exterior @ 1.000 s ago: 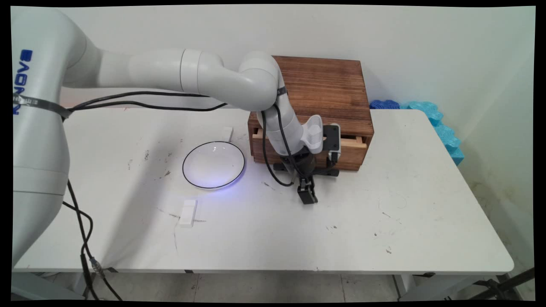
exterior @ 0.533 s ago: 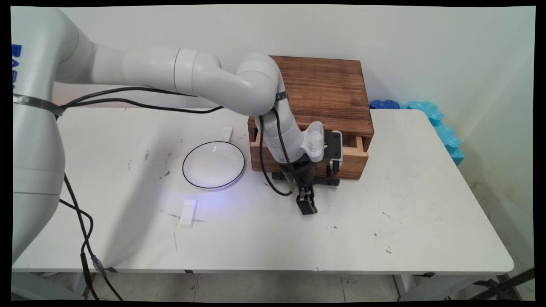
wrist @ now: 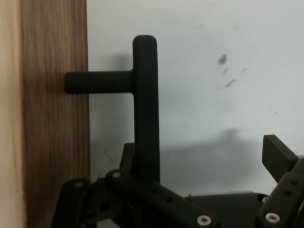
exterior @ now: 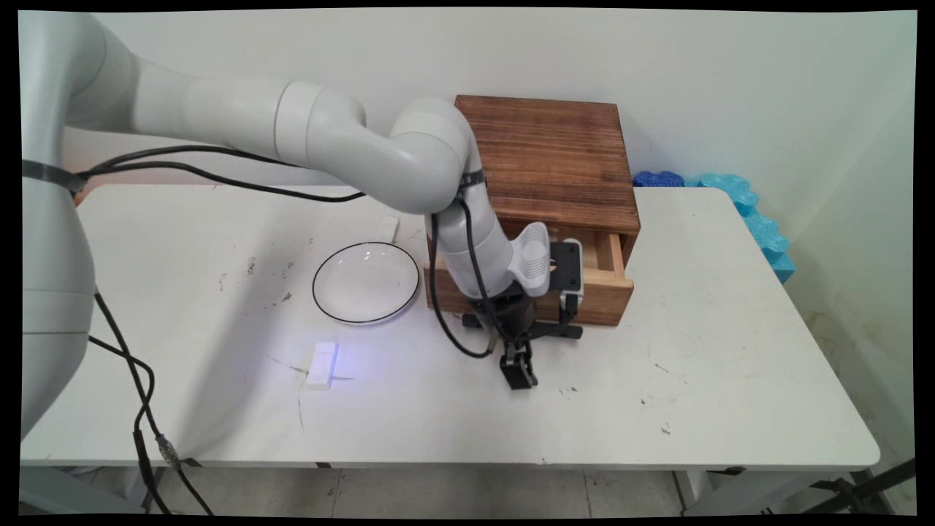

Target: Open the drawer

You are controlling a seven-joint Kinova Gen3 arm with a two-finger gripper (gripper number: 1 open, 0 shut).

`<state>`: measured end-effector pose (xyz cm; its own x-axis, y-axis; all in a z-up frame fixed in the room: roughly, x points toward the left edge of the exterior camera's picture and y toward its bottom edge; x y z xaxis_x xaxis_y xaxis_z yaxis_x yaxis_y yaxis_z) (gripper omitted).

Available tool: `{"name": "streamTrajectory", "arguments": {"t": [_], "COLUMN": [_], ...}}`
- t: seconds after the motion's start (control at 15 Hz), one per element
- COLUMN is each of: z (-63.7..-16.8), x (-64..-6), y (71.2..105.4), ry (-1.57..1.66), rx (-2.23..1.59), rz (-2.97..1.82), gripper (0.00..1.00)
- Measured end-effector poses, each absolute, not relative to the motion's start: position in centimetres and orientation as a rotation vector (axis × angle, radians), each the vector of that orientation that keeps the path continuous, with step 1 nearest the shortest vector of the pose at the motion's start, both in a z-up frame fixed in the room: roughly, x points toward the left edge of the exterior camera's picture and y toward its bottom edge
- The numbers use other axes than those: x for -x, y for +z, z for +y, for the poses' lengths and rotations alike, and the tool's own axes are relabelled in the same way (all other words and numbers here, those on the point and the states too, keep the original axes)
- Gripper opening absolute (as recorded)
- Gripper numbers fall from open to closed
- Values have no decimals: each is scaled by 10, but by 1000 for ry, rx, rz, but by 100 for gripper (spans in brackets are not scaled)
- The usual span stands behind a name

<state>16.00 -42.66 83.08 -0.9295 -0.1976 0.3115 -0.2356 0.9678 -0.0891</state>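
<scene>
A dark wooden box (exterior: pixel 555 153) stands at the table's back middle, with its drawer (exterior: pixel 610 292) pulled partly out toward the near side. My gripper (exterior: pixel 517 372) points down at the drawer's black T-shaped handle (exterior: pixel 566 330). In the hand view the handle (wrist: pixel 145 109) juts from the drawer front (wrist: pixel 52 118). My gripper (wrist: pixel 202 152) is open. One finger sits behind the bar, between it and the drawer front. The other finger (wrist: pixel 280 156) stands well clear to the right. Little of the drawer's inside shows, and nothing can be made out in it.
A white plate with a black rim (exterior: pixel 365 281) lies just left of the drawer. One small white block (exterior: pixel 322 364) lies nearer the front, another (exterior: pixel 389 228) behind the plate. Blue foam (exterior: pixel 738 197) lines the far right edge. Black cables hang from the arm.
The drawer has slid further out of the box toward the near side. My gripper has moved the same way with the handle.
</scene>
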Motion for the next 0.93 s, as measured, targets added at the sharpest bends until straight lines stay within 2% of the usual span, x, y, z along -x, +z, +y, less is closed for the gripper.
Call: {"name": "streamTrajectory", "arguments": {"t": [0.93], "z": [-361], "x": [-157], "y": [837], "ry": [173], "rx": [-364], "rz": [-2799], "gripper": [100]}}
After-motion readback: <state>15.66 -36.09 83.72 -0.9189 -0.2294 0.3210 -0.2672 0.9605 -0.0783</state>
